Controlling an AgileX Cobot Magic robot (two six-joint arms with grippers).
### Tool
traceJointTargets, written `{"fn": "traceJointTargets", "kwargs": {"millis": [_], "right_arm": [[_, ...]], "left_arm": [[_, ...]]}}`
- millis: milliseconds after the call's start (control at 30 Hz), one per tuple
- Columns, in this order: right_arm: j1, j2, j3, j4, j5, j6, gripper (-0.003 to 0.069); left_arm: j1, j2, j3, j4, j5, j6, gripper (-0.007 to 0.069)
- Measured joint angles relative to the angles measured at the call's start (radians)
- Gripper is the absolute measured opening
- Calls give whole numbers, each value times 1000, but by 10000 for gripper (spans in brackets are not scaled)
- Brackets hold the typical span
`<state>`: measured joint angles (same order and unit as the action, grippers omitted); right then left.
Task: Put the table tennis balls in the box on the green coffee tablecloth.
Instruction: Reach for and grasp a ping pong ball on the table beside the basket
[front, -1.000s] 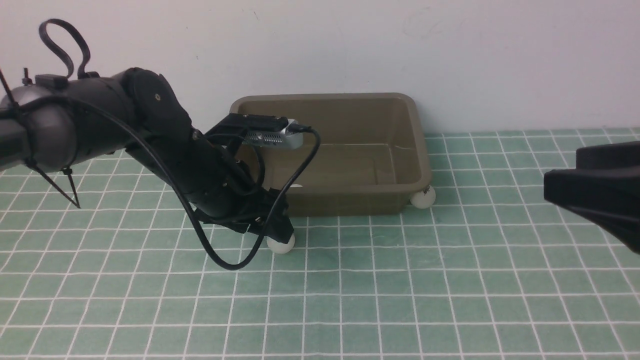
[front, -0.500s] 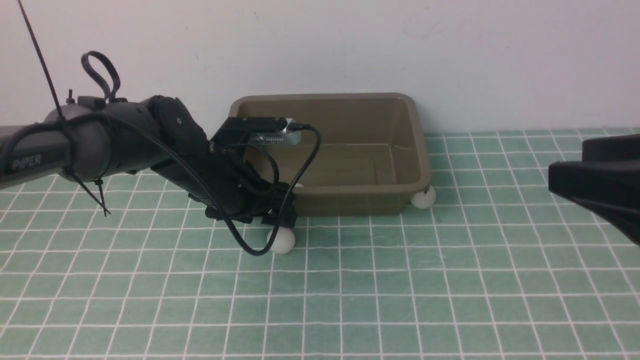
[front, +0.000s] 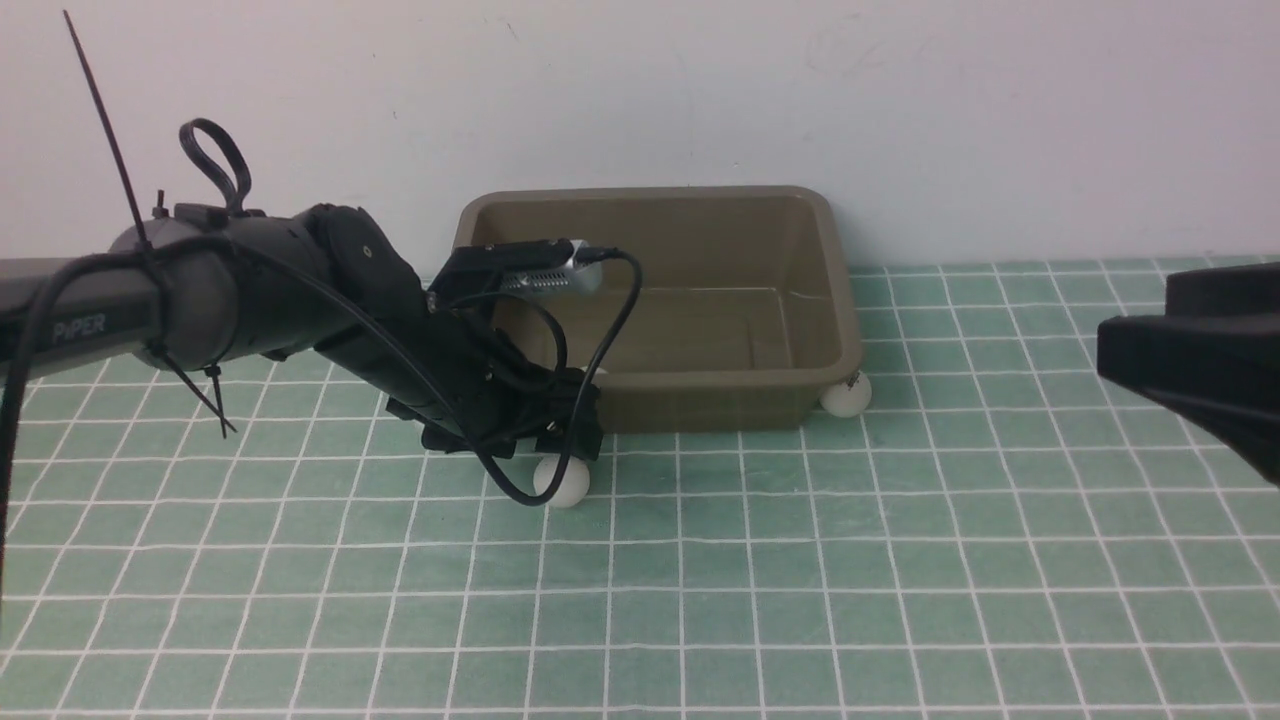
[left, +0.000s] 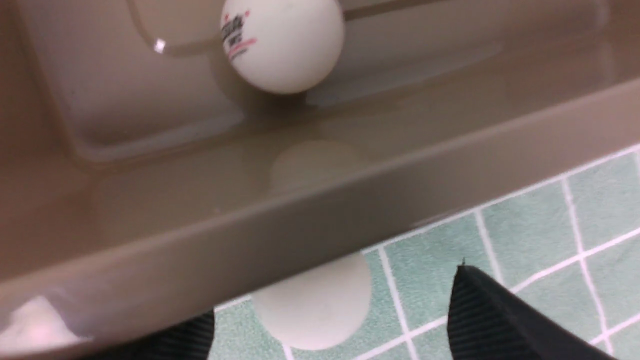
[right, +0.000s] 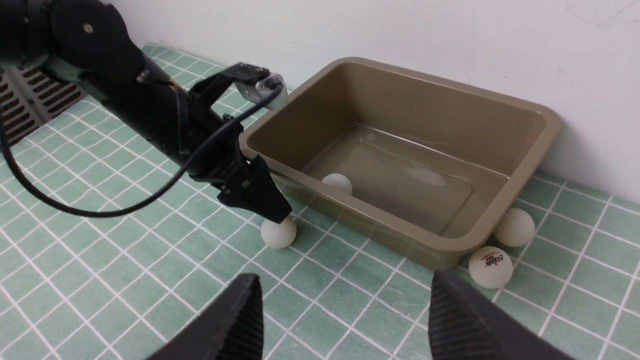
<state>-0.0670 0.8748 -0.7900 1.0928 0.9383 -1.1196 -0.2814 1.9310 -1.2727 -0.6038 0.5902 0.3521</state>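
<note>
— At the middle of the front view, just under the box's near left corner, how does the left gripper (front: 568, 440) stand?

— Low over the green coffee tablecloth (front: 900, 560), jaws spread wide. One table tennis ball (front: 562, 480) lies on the cloth between them. The left wrist view shows a strip of cloth on either side of that ball (left: 312, 305), so nothing is clamped.

— Where is the box?

— The box (front: 845, 310) sits in the upper middle of the frame, on the cloth and close against the white wall (front: 900, 100). A second ball (right: 337, 182) lies inside it, on the floor by the wall nearest the left gripper. The left wrist view shows that one too, with a red and dark print on it (left: 282, 45).

— Any others outside?

— Yes. At the box's near right corner in the front view, a printed ball (front: 846, 394) rests on the cloth against the box. The right wrist view shows the printed ball (right: 490, 266) there and a plain ball (right: 515, 226) just beside it, tucked near the same corner.

— The right gripper?

— Its dark shape is at the right edge of the front view, at mid height (front: 1180, 370), well apart from the box. From its own wrist camera the fingers (right: 230, 320) stand partly apart with only cloth between them. It holds nothing.
</note>
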Motion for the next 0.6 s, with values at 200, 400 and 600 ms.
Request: {"fn": "traceJointTargets", "kwargs": {"millis": [200, 400, 600], "right_arm": [[0, 0, 0, 0, 0, 0, 407], [0, 0, 0, 1, 0, 0, 407], [0, 0, 0, 1, 0, 0, 407]], "left_arm": [[0, 47, 0, 0, -10, -8, 573], [0, 69, -1, -13, -25, -11, 573], [0, 93, -4, -26, -47, -6, 568]]}}
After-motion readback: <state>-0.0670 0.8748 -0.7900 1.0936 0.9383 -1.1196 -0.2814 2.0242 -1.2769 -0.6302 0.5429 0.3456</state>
